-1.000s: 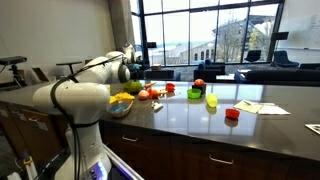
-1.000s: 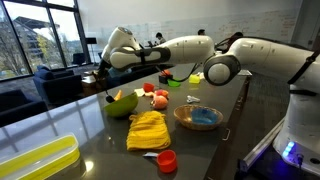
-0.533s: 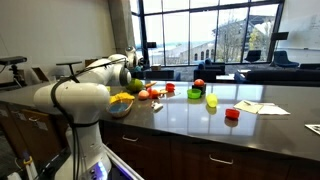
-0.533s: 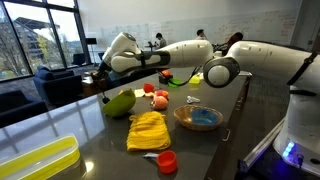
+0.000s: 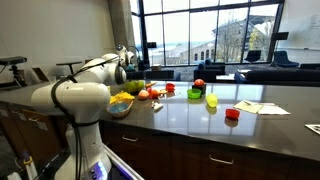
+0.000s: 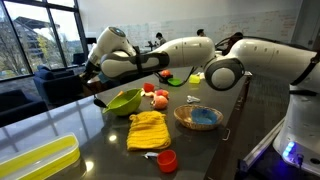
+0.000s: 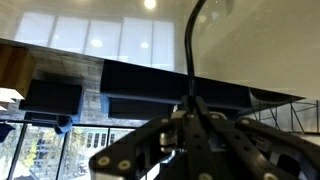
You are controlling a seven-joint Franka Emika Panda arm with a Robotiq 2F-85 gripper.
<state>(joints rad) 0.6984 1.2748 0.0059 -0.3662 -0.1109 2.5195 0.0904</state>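
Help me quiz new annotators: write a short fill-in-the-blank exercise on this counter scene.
1. In an exterior view, the cloth lying on the counter is ___ in colour.
2. The bowl just behind that cloth is ___ in colour.
3. The small cup in front of the cloth is ___ in colour.
4. In the wrist view, the gripper is ___ (open or shut) on a thin dark rod.
Missing words: yellow; green; red; shut.

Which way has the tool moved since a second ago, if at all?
Yes. In an exterior view the tool, shut on a thin dark utensil, has shifted left.
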